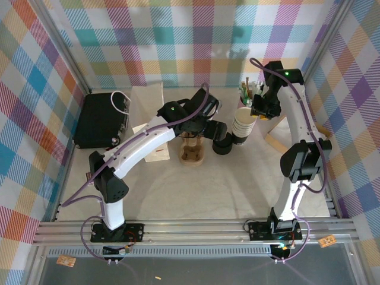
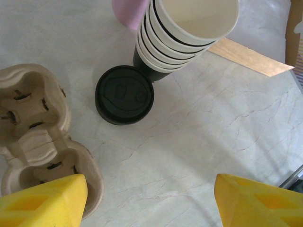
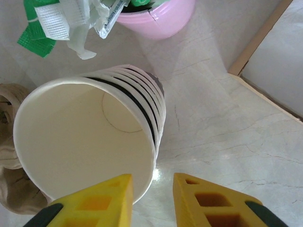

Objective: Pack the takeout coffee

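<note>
A stack of lidless white paper cups stands mid-table. My right gripper hovers over it, jaws narrow but open. One yellow finger is over the top cup's inside and the other is outside its rim, with a small gap showing. Beside the stack sits a pile of black lids. My left gripper hangs open above bare table, between the lids and a brown pulp cup carrier. The takeout coffee is out of view.
A pink cup of packets and stirrers stands behind the cup stack. A black box sits at the left. A shallow cardboard box lies to the right. Checked walls close in three sides.
</note>
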{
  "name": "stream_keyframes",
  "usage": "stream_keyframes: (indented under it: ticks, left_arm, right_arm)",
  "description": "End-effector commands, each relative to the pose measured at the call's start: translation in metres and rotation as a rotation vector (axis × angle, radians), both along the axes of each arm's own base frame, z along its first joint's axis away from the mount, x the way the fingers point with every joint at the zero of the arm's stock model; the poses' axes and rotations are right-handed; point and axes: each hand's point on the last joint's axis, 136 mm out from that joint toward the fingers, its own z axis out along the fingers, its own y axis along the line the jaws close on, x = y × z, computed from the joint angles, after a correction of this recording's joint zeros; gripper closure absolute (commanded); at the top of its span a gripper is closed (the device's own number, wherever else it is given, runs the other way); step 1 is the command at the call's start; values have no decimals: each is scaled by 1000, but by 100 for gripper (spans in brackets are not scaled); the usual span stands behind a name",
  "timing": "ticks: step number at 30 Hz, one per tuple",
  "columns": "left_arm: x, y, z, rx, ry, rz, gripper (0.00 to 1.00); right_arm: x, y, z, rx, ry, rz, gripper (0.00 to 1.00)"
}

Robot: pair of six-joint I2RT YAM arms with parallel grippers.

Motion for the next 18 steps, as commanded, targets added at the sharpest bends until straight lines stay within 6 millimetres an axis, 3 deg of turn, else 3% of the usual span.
stream_keyframes:
  ticks: [1,9,18]
  left_arm:
    - [-3,-7,-11,-7,40,-5,28]
    - [0,-6,-15,7,39,3,28]
    - [4,-8,-9,1,29,16,28]
  right_arm:
    - [2,5,-6,23,23,17,74]
    - [6,7,-10,24,50,40,76]
    - [8,6,-6,17,55,61,91]
